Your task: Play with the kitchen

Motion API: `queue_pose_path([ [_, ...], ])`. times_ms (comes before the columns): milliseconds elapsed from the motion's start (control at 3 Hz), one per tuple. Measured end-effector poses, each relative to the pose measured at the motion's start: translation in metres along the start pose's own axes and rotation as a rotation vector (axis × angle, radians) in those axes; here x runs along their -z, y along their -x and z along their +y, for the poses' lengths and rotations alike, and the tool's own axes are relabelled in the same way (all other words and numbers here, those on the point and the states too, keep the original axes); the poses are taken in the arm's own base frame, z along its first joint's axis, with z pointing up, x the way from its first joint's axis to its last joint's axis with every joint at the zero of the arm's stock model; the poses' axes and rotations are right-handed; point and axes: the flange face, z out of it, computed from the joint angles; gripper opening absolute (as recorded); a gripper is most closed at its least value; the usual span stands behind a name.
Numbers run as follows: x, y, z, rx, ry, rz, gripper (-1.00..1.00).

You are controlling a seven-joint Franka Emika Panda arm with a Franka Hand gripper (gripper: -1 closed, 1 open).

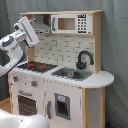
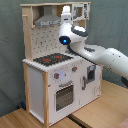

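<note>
Over on the first exterior view's left, the arm's gripper [image 1: 25,29] hangs up by the grey hood [image 1: 42,26], above the hob [image 1: 36,66]; honestly can't tell if it's open or clenched. Moving right, the kitchen [image 1: 65,95] stands square on the tabletop with its sink [image 1: 71,74], black tap [image 1: 84,59] and microwave [image 1: 70,23]. Oven door [image 1: 25,104] looks closed, nothing's been moved, so I'd say play has barely started.
</note>
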Motion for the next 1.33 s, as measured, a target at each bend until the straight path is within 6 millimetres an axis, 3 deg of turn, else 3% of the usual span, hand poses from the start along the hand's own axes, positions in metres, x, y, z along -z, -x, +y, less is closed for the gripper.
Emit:
queue_pose_path([
  [333, -0.013, 0.006, 0.001, -0.023, 0.017, -0.055, 1.00],
  [667, -0.014, 0.007, 0.001, -0.025, 0.018, -0.059, -1.00],
  [1000, -0.058, 0.019, -0.004, -0.035, 0.009, -0.131, -1.00],
  [1333, -0.058, 0.003, -0.018, -0.041, -0.025, -0.087, -1.00],
])
